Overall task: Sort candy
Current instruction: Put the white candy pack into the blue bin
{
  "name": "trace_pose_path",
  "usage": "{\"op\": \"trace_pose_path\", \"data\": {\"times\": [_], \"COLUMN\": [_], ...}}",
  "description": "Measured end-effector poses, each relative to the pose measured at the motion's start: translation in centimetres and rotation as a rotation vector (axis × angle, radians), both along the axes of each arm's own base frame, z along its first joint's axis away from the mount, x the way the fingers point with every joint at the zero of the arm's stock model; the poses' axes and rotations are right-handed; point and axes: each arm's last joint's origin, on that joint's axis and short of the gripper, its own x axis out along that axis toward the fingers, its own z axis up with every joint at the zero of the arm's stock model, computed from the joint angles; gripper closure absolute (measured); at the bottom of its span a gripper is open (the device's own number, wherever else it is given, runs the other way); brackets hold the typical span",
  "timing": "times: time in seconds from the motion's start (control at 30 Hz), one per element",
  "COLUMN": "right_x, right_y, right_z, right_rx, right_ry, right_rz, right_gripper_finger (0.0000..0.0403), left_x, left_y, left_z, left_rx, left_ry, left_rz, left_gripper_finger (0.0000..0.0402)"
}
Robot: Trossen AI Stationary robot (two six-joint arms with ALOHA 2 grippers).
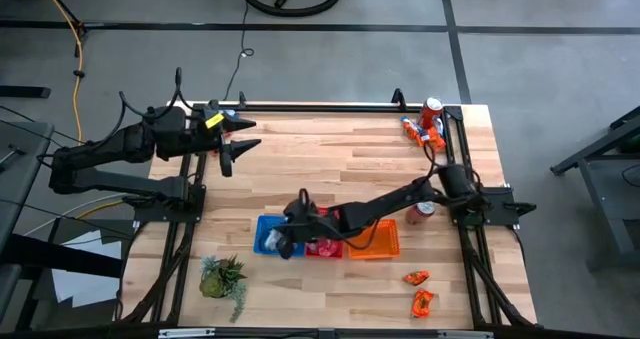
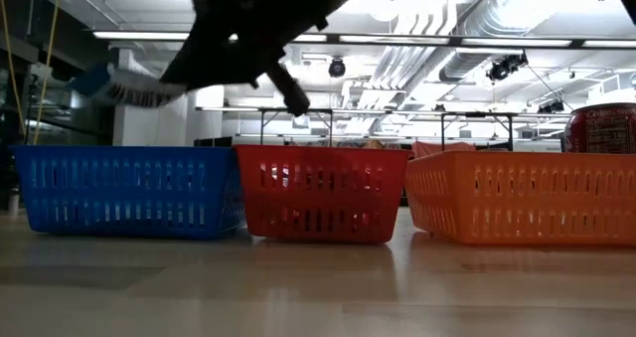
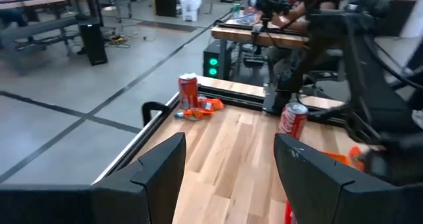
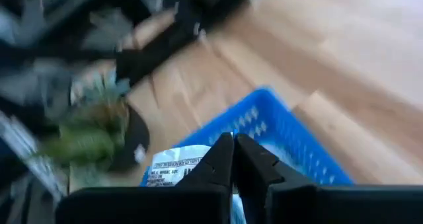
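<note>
High view: wooden tabletop (image 1: 330,159) w/ three baskets in a row near the front edge – blue basket (image 1: 268,235), red basket (image 1: 323,246), orange basket (image 1: 375,241), each touching the next. Right arm reaches from the right edge across to the blue basket; right gripper (image 1: 288,241) sits above it, fingers pinched together on a blue/silver candy packet (image 4: 173,166). Low view shows that packet (image 2: 124,86) hanging well above the blue basket's rim, not inside it. Right wrist view: packet sticks out just past the closed fingertips, blue basket wall below.

Other candy: two orange packets (image 1: 419,290) loose near the front-right corner; a few more packets (image 1: 418,131) at the back-right corner beside a red soda can (image 1: 432,110). Second can (image 1: 422,212) by the right edge, just behind the orange basket.

Left gripper (image 1: 232,147) waits at the back-left corner, fingers apart, holding nothing. Green potted plant (image 1: 222,277) near the front-left corner.
</note>
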Motion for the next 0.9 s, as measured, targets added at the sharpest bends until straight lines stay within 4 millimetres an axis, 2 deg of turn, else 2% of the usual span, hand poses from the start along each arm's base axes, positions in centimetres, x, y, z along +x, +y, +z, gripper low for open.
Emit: {"op": "trace_pose_path", "data": {"times": [0.13,0.27,0.4,0.53,0.63,0.73,0.83,0.9], "right_x": [0.2,-0.7,-2.0,-3.9,-7.3,-12.3,-17.4,-20.2], "right_y": [-0.2,-0.7,-1.8,-3.9,-5.9,-7.9,-9.3,-9.6], "right_z": [-0.7,-0.3,1.9,4.4,5.9,6.2,6.4,6.6], "right_rx": [-0.018,-0.184,-0.372,-0.429,-0.462,-0.440,-0.372,-0.311], "right_ry": [0.088,0.198,0.271,0.287,0.317,0.342,0.309,0.233], "right_rz": [0.114,0.227,0.427,0.560,0.571,0.526,0.411,0.340], "right_gripper_finger": [0.0338,0.0254,0.0182,0.0149,0.0147,0.0147,0.0147,0.0147], "left_x": [0.5,1.3,2.6,4.2,5.7,7.5,9.0,9.7], "left_y": [0.2,0.4,0.7,0.9,0.9,0.4,0.1,0.3], "left_z": [-0.2,-0.7,-1.3,-2.1,-2.3,-2.9,-3.5,-3.6], "left_rx": [-0.033,-0.113,-0.184,-0.242,-0.272,-0.256,-0.251,-0.255], "left_ry": [0.001,0.003,0.018,0.031,-0.004,0.000,0.085,0.182], "left_rz": [0.059,0.111,0.155,0.188,0.185,0.149,0.165,0.247], "left_gripper_finger": [0.0183,0.0183,0.0183,0.0183,0.0183,0.0183,0.0183,0.0183]}}
